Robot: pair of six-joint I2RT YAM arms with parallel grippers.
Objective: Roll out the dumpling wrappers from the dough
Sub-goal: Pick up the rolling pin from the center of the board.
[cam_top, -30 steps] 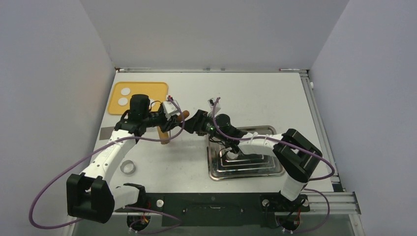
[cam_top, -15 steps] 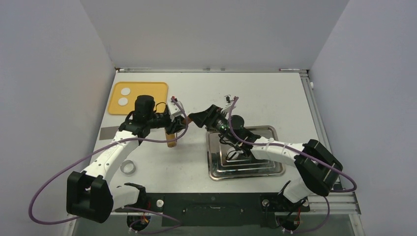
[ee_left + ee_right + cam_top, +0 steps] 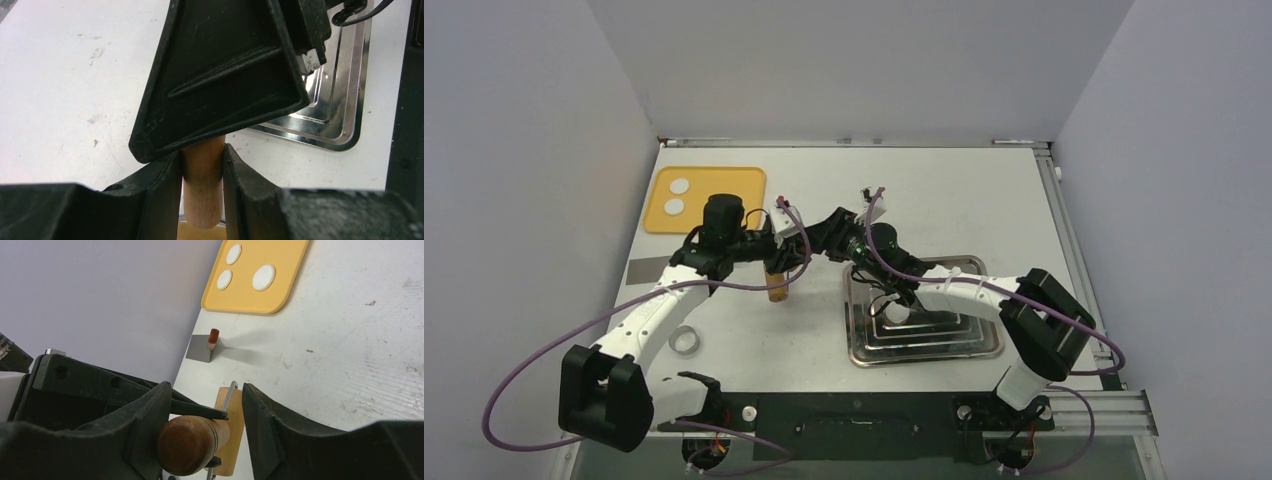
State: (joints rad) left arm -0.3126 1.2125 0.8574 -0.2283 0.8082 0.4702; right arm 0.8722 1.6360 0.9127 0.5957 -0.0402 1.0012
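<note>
On the yellow board point(image 3: 736, 188) at the worktop's point(image 3: 984, 200) far left corner lie three white dough rounds point(image 3: 263, 277). Near centre, the left hand point(image 3: 202, 162) clamps a wooden rolling pin point(image 3: 202, 195). The right hand point(image 3: 206, 390) straddles the pin's other knob, jaws parted, a gap showing. A steel tray point(image 3: 984, 345) sits just beside.

Nothing legible anywhere: no text, label, brand, number or sign clear enough to read in any view.
</note>
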